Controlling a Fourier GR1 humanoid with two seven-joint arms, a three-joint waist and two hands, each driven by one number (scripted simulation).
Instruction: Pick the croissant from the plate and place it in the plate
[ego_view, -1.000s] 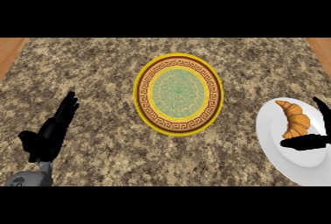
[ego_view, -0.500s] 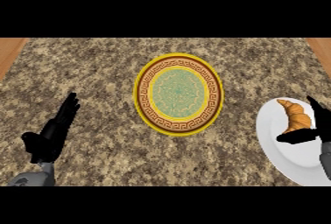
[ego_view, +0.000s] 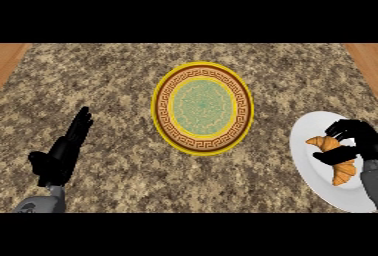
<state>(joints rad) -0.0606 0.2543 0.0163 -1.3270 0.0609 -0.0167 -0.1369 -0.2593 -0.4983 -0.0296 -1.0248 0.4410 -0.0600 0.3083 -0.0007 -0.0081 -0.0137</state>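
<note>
A golden-brown croissant (ego_view: 336, 161) lies on a white plate (ego_view: 314, 172) at the right edge of the counter. My right hand (ego_view: 348, 144) sits over the croissant's middle, fingers and thumb curled round it, hiding part of it. The croissant still rests on the white plate. A yellow plate with a brown patterned ring and green centre (ego_view: 202, 107) stands in the middle of the counter, nothing on it. My left hand (ego_view: 63, 152) rests open at the lower left, fingers straight and pointing up, apart from both plates.
The counter's top is speckled brown granite (ego_view: 111, 80). Wooden strips show at the far upper left (ego_view: 11, 55) and upper right (ego_view: 365, 55) corners beyond the counter's edges.
My right hand has moved up and left over the white plate and curled its fingers round the croissant. The left hand has barely moved.
</note>
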